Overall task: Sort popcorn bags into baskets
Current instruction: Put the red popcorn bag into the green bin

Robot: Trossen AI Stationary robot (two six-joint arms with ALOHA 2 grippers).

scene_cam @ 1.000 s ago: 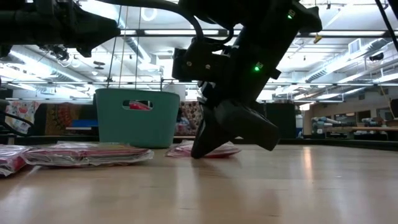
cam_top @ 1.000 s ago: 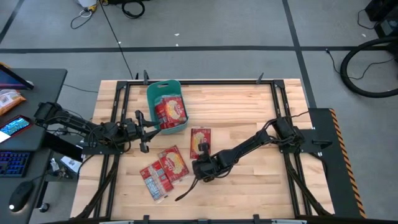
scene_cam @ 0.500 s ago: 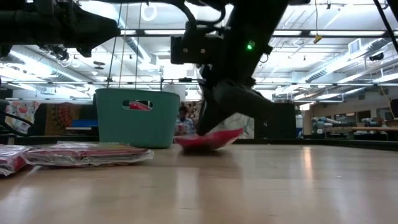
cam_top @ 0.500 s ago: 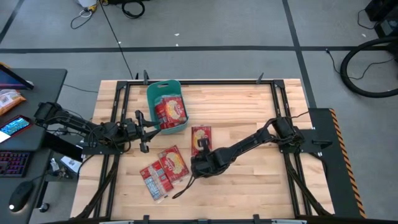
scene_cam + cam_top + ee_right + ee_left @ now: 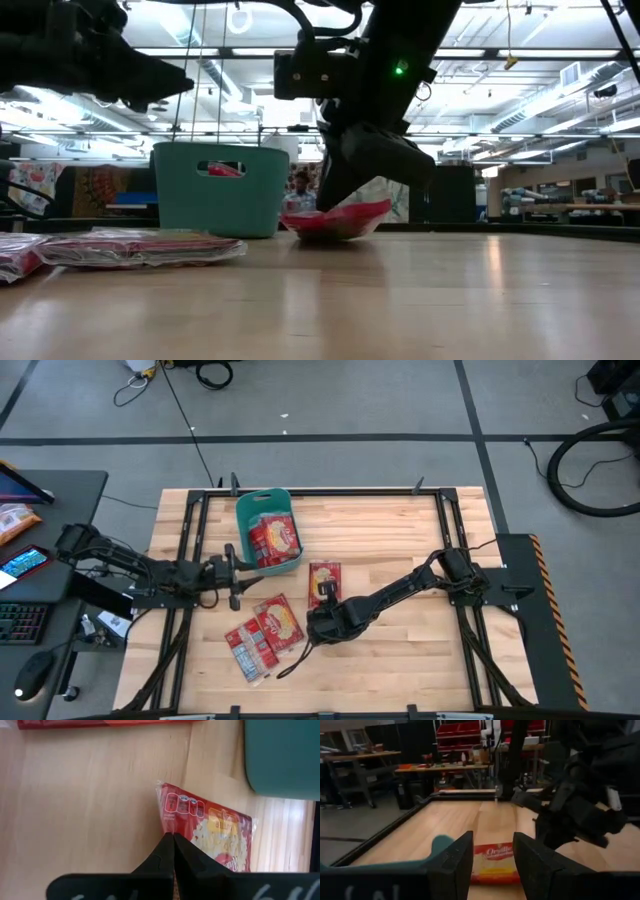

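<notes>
One red popcorn bag (image 5: 322, 578) lies mid-table with my right gripper (image 5: 322, 603) shut on its near end; in the low view this bag (image 5: 338, 220) bows below the gripper (image 5: 345, 195). The teal basket (image 5: 265, 528) stands at the far left with red bags (image 5: 274, 538) inside. More bags (image 5: 264, 634) lie flat on the table near the front left. My left gripper (image 5: 236, 566) hovers open beside the basket's near end, holding nothing; its wrist view looks over the basket rim (image 5: 440, 845) at the held bag (image 5: 494, 862). My right gripper pinches the bag's near short edge (image 5: 167, 826), close to a corner, between its two fingertips (image 5: 165, 847). The fingers slant down from the table's near right side. The held end is raised and the bag sags; whether its far end lies on the table I cannot tell.
The basket's wall (image 5: 282, 755) stands just beyond the held bag. A black frame (image 5: 300, 492) runs round the wooden table. The right half of the table (image 5: 420, 640) holds no objects. A desk with a keyboard and phone (image 5: 25, 565) stands off the left edge.
My right gripper has risen from the table and tipped, drawing the bag's near end up with it. The bag lay flat a second ago and now bows below the fingers.
</notes>
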